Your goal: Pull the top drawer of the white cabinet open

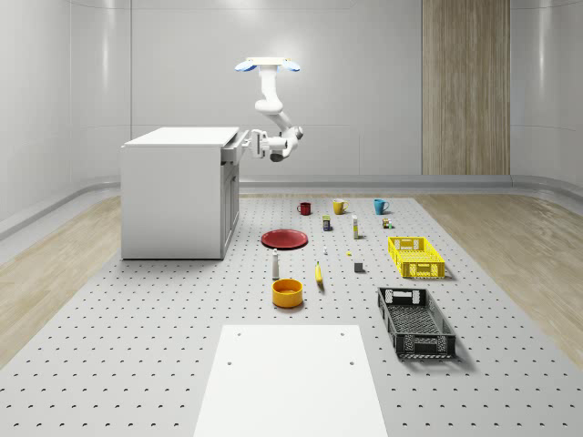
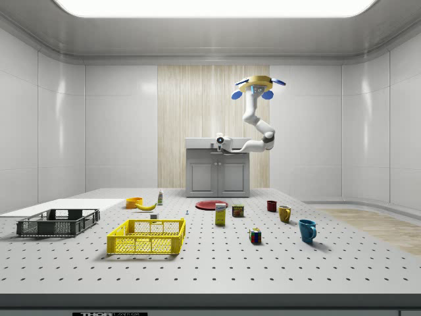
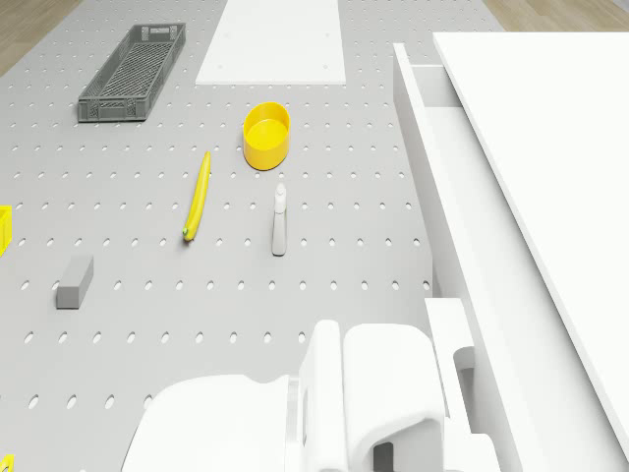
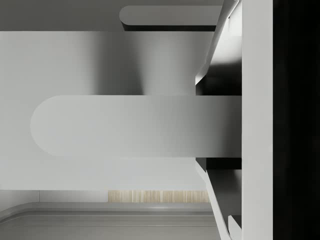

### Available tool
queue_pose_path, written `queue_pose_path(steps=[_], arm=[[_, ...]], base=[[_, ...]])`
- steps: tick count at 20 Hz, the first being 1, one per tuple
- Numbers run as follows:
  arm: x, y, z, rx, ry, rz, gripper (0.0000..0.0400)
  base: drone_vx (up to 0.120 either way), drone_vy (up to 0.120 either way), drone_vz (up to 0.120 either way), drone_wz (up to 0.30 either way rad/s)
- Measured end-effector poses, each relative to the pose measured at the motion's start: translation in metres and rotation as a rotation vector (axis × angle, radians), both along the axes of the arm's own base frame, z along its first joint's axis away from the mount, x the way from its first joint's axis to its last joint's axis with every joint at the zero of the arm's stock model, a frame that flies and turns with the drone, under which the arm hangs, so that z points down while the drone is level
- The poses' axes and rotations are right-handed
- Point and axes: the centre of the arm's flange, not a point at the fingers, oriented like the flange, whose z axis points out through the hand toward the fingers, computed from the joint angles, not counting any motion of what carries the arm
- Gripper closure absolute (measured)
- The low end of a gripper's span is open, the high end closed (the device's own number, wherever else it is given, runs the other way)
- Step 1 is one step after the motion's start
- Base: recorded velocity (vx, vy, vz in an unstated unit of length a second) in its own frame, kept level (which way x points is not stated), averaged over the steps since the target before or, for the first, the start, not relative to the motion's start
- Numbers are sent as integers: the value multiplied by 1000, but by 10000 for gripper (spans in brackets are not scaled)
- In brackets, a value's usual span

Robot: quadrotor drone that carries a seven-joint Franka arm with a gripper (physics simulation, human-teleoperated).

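The white cabinet (image 1: 173, 200) stands at the whole-scene view's left. Its top drawer (image 3: 442, 177) is pulled out a little, and a strip of its inside shows beside the cabinet top (image 3: 550, 147). The drone (image 1: 268, 65) hovers in the air in front of the cabinet, higher than its top. The arm bends down to the drawer front. My gripper (image 1: 248, 143) is at the drawer's handle (image 3: 462, 356), and the fingers (image 3: 444, 323) are closed around it. From the side, the gripper (image 2: 220, 140) sits at the height of the cabinet's top edge. A pale rounded bar (image 4: 135, 125) lies close before the wrist camera.
On the pegboard floor in front of the cabinet lie a red plate (image 1: 284, 238), a white bottle (image 1: 275, 266), a banana (image 1: 319, 273) and a yellow bowl (image 1: 287, 291). A yellow crate (image 1: 415, 256), a black crate (image 1: 415, 320) and mugs stand further right.
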Motion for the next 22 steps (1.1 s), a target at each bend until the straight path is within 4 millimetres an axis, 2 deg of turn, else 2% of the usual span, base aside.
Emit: queue_pose_path(steps=[12,22], arm=[[0,-13,0,-2,15,0,285],[0,-39,0,-2,12,0,286]], base=[[0,0,0,0],[0,0,0,0]])
